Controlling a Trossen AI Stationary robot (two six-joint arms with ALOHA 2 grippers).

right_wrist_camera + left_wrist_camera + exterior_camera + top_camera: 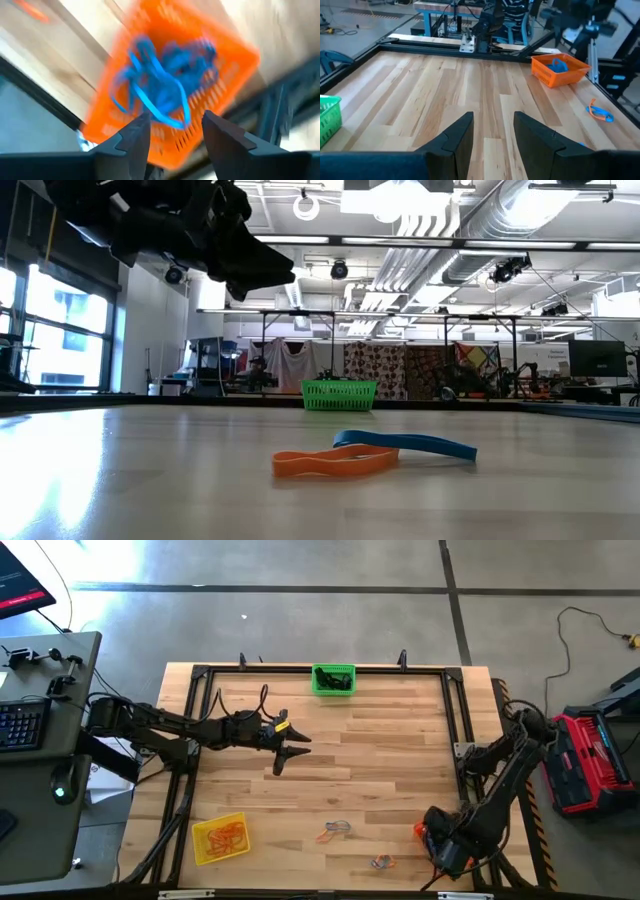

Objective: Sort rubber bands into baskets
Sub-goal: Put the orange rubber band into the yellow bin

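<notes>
From where I stand the main risk is over at the orange basket (170, 95). The right gripper (174, 132) hangs directly above it with its fingers spread apart and nothing between them. A blue band (150, 100) in the heap below loops up close to the fingertips, though the wrist picture is smeared and I cannot tell whether it touches them. If it catches on a finger, I judge the arm could drag it back out as it lifts, or nudge the light basket toward the table edge it sits beside.

The left gripper (290, 748) hovers over the bare middle of the table (390, 740), jaws parted and empty, well apart from every band, so it threatens little for now.

Working down in size, the green basket (333, 679) stands at the far edge with dark bands inside, and the yellow basket (219, 838) sits near the left front corner holding orange ones.

Loose bands still lie on the wood: an orange band (335, 464) overlapped by a blue one (405, 443), and another small tangle (382, 862) nearer the front. Overlapping loops could come up together and land in the wrong basket. Nothing blocks the way to them.
</notes>
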